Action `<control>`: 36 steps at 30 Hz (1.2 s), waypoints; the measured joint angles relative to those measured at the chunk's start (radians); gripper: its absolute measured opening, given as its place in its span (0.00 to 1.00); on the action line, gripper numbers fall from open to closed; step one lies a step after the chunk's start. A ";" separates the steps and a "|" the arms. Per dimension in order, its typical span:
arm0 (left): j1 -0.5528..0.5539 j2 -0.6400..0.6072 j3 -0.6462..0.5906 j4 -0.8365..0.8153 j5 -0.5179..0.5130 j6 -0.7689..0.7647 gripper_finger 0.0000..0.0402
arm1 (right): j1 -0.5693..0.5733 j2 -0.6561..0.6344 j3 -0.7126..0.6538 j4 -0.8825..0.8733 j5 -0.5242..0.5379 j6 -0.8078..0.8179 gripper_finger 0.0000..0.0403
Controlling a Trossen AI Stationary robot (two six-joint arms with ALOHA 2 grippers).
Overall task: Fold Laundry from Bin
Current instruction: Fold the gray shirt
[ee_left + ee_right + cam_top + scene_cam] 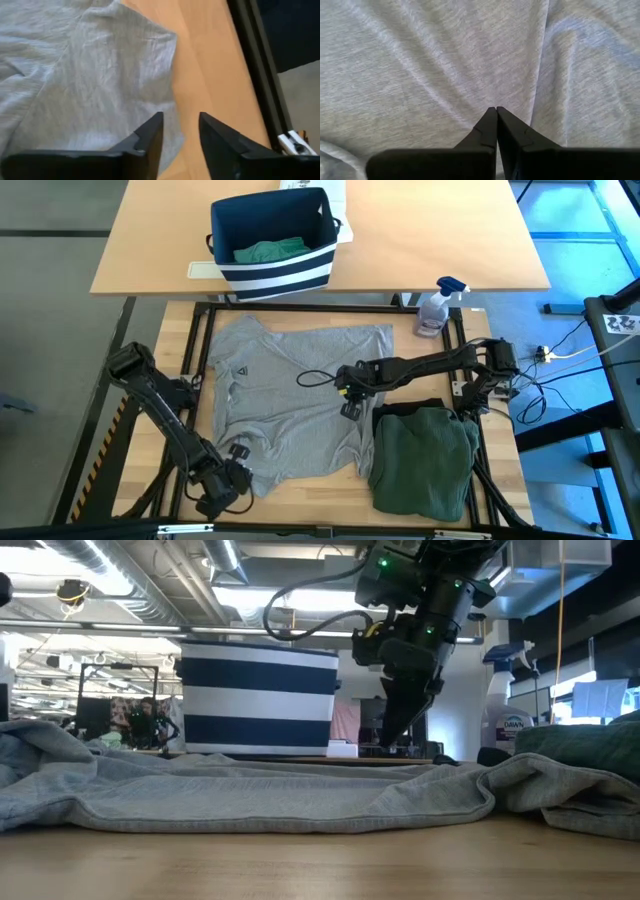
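Grey shirt [300, 395] lies spread on the tabletop [300, 505] for folding; left gripper [180, 135] hovers at its corner, jaws parted and empty, right gripper [496, 117] jaws closed above it.

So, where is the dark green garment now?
In the high view, the dark green garment lies on the table's right front part, beside the light grey shirt and just in front of the right gripper.

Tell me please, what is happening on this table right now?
A two-armed robot is folding laundry. A light grey cotton T-shirt lies spread on the wooden table. The right hand, shut, is over its middle; the left hand, open, is at its near corner. A folded dark green garment lies beside it. The navy striped fabric bin holds a teal-green cloth.
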 joint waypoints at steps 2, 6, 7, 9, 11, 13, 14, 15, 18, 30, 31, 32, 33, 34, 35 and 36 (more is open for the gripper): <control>0.000 0.003 0.000 0.001 0.005 -0.002 0.36 | 0.000 0.000 0.000 -0.001 0.000 0.000 0.02; 0.000 0.037 0.000 0.006 0.004 -0.002 0.47 | 0.000 0.000 0.000 0.002 0.000 -0.002 0.02; 0.000 0.051 0.000 0.006 0.004 0.005 0.49 | 0.000 0.000 0.000 0.004 0.000 -0.002 0.02; 0.000 0.080 0.000 0.005 0.007 0.031 0.53 | 0.000 0.000 0.001 0.012 0.000 -0.002 0.02; 0.000 0.105 0.000 0.005 0.013 0.050 0.56 | 0.000 -0.001 0.001 0.018 0.000 -0.002 0.02; 0.000 0.120 0.000 0.005 0.012 0.054 0.58 | 0.000 -0.001 0.001 0.018 0.000 -0.002 0.02; -0.001 0.124 0.000 0.005 0.005 0.053 0.59 | 0.000 -0.001 0.001 0.018 0.000 -0.002 0.02; -0.001 0.125 0.000 0.004 -0.006 0.049 0.59 | 0.000 -0.001 0.001 0.017 0.000 -0.002 0.02; -0.002 0.124 0.000 0.004 -0.069 0.031 0.59 | 0.000 -0.001 0.001 0.018 -0.001 -0.001 0.02; -0.026 0.136 0.001 0.024 -0.087 0.067 0.57 | 0.000 -0.001 0.001 0.018 -0.010 0.002 0.02; -0.030 0.146 0.001 0.033 -0.089 0.069 0.57 | 0.000 -0.001 0.001 0.018 -0.010 0.002 0.02; -0.036 0.159 0.001 0.037 -0.091 0.069 0.57 | 0.000 -0.001 0.001 0.019 -0.010 0.002 0.02; -0.042 0.176 0.001 0.037 -0.094 0.069 0.57 | 0.000 -0.001 0.001 0.019 -0.010 0.002 0.02; -0.045 0.191 0.004 0.041 -0.094 0.067 0.57 | 0.000 -0.001 0.001 0.020 -0.010 0.002 0.02; -0.047 0.205 0.005 0.045 -0.096 0.065 0.57 | 0.000 -0.001 0.001 0.023 -0.009 0.002 0.02; -0.049 0.218 0.007 0.043 -0.099 0.061 0.57 | 0.000 -0.001 0.001 0.023 -0.009 0.002 0.02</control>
